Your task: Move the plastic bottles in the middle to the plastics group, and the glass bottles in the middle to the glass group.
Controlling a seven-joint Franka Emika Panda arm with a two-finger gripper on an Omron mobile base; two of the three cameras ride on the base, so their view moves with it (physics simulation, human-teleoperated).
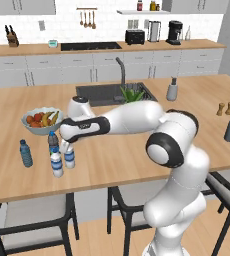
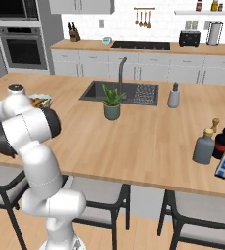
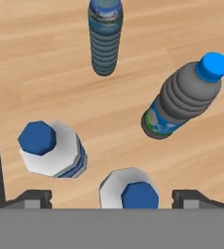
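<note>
Plastics mostly grouped: three small bottles clustered at counter [image 1: 137, 160] left end, all-blue one [image 1: 25, 153] slightly apart. Gripper [image 3: 111, 198] spread wide above a white bottle [image 3: 129, 190], holding nothing. Glass bottle [image 2: 204, 145] sat far right beside dark bottle [image 2: 224, 138]; apparently placed.

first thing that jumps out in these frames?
The white arm stretched low across the wooden island, its gripper hanging over a cluster of small bottles near the front left edge, beside the fruit bowl. In the hand view, one white blue-capped bottle sits between the finger tips. Far right stands the big grey-blue bottle.
</note>
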